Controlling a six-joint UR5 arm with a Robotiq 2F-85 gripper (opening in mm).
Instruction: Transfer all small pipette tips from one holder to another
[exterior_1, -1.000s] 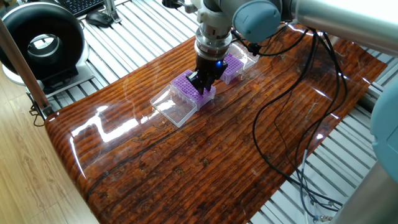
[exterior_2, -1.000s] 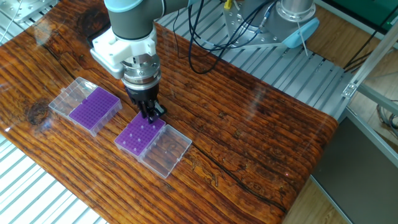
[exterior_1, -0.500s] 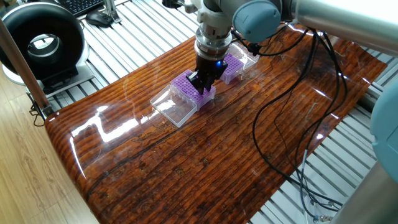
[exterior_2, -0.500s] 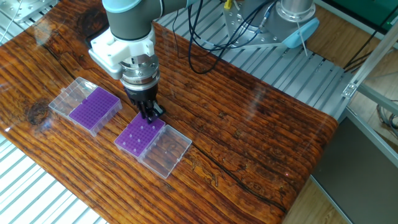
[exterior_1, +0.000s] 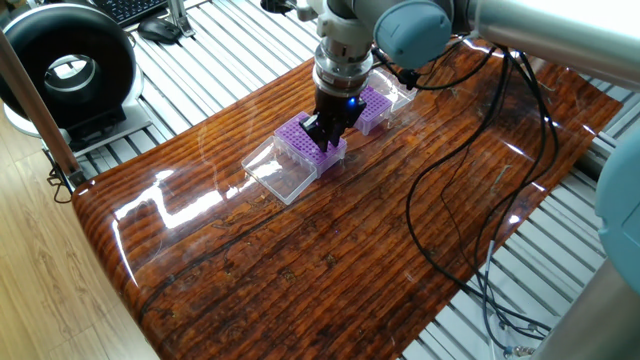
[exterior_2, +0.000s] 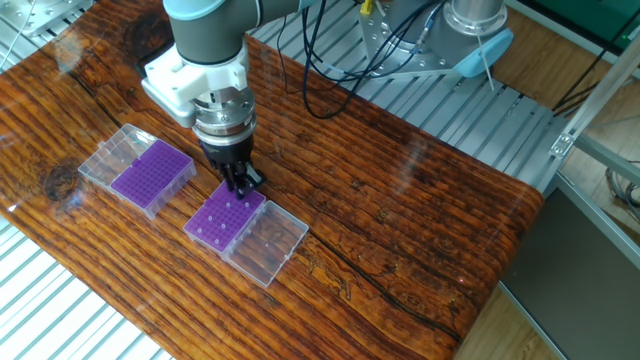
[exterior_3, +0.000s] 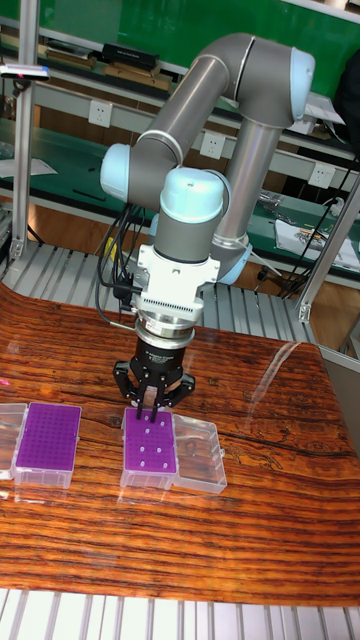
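Observation:
Two purple holders stand on the wooden table, each with a clear lid folded open. The one holder (exterior_2: 152, 172) (exterior_3: 50, 438) (exterior_1: 378, 108) carries a dense dotted grid of small empty holes. The other holder (exterior_2: 225, 222) (exterior_3: 148, 447) (exterior_1: 303, 143) shows only several pale tips spread over its top. My gripper (exterior_2: 243, 184) (exterior_3: 150, 409) (exterior_1: 324, 134) points straight down over that holder's far edge. Its fingers are pinched together. Whether a tip sits between them is too small to see.
Clear lids (exterior_2: 268, 243) (exterior_3: 198, 452) lie beside the holders. Black cables (exterior_1: 470, 200) drape over the table's right part. A black round device (exterior_1: 68, 65) stands off the table at the left. Slatted metal surrounds the table (exterior_1: 300, 260).
The gripper and wrist have shifted very slightly, by a few pixels, over the sparse holder. The holders have not moved.

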